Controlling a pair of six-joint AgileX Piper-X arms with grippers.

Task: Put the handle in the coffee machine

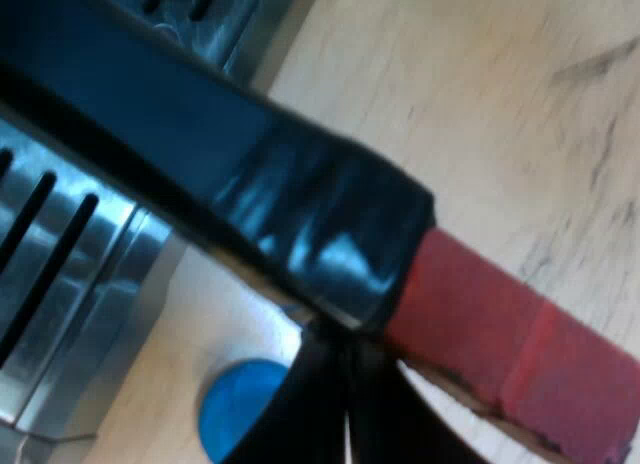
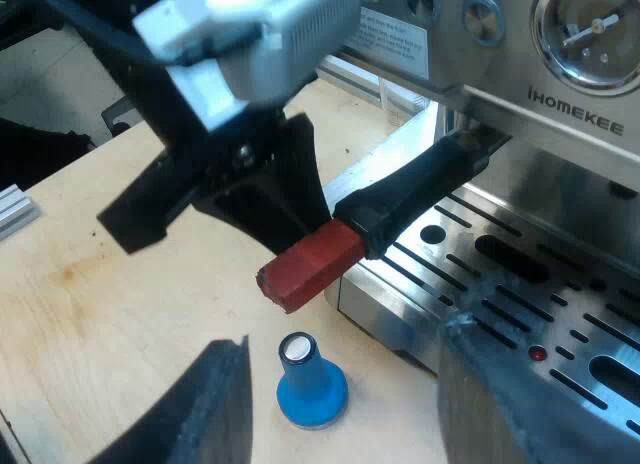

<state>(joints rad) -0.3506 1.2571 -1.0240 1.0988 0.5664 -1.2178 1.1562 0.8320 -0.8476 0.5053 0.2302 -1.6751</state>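
Locking step: L pincer (image 2: 262, 216), grip unclear, at black red-ended handle (image 2: 400, 199) under steel espresso machine's front (image 2: 560, 199); R pincer (image 2: 340, 369) wide open, empty; next: back L off, leaving handle in.

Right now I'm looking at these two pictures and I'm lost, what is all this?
Each picture comes from a camera on a robot arm's wrist. The right wrist view looks past the right gripper, its two dark fingers spread with nothing between, at an espresso machine on a wooden table. The left gripper is at the dark handle where it turns red; the handle's far end reaches the machine's front. Whether the gripper clamps it I cannot tell. A blue tamper stands upright on the table near the drip tray. The left wrist view shows that same handle close up.
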